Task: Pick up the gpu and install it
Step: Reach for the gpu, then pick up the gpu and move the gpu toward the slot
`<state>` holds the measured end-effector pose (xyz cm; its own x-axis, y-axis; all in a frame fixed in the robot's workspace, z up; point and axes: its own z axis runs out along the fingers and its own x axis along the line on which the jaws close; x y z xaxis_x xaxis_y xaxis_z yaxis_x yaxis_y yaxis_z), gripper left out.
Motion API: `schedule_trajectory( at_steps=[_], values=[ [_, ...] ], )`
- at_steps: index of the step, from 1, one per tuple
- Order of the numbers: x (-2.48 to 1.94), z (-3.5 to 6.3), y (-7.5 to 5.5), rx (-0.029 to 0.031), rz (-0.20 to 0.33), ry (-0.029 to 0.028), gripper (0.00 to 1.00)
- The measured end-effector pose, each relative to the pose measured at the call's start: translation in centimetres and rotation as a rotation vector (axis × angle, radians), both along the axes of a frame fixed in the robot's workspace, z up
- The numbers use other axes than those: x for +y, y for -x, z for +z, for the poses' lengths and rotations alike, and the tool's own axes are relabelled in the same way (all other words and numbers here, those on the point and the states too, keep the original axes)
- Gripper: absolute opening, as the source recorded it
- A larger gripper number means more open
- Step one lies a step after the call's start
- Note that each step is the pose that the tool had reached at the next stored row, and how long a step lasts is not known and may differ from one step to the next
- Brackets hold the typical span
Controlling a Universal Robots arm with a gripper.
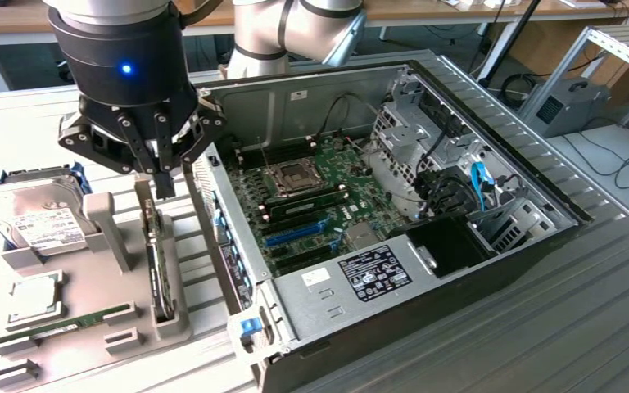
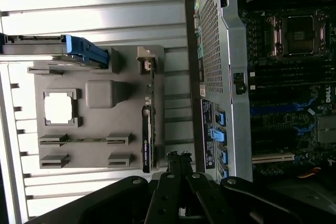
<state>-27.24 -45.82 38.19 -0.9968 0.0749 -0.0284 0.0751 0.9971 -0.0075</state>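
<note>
The black multi-link end effector has its fingers pressed together and holds nothing. Its tips hang just above the upper end of the gpu, a thin dark circuit card. From the wrist view, the tips are a little to the side of the card's edge and not gripping it.

The gpu stands on edge in a slot of the grey moulded parts holder, along the side nearest the open black computer tower. The wrist view shows a narrow green strip with pale lettering on the card; I cannot read it.

Also in the holder:
- A silver hard drive lies at the far end. Its white label carries printed lines and a barcode too small to read.
- A square silver processor chip sits in a recess.
- A narrow green memory stick lies in a slot near the front.

The tower lies on its side on the ribbed metal bench, exposing a green motherboard. A black label with white print sits on the metal box inside, and that print is illegible. In the wrist view, white letters on the board look like "DELL".
</note>
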Motion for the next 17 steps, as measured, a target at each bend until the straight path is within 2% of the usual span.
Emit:
schedule_trajectory(
  at_steps=[12,14,16,17],
  values=[
    [0.0,0.0,0.0,0.0,0.0,0.0,0.11],
    [0.0,0.0,0.0,0.0,0.0,0.0,0.24],
    [0.0,0.0,0.0,0.0,0.0,0.0,0.24],
    [0.0,0.0,0.0,0.0,0.0,0.0,0.29]
  ],
)
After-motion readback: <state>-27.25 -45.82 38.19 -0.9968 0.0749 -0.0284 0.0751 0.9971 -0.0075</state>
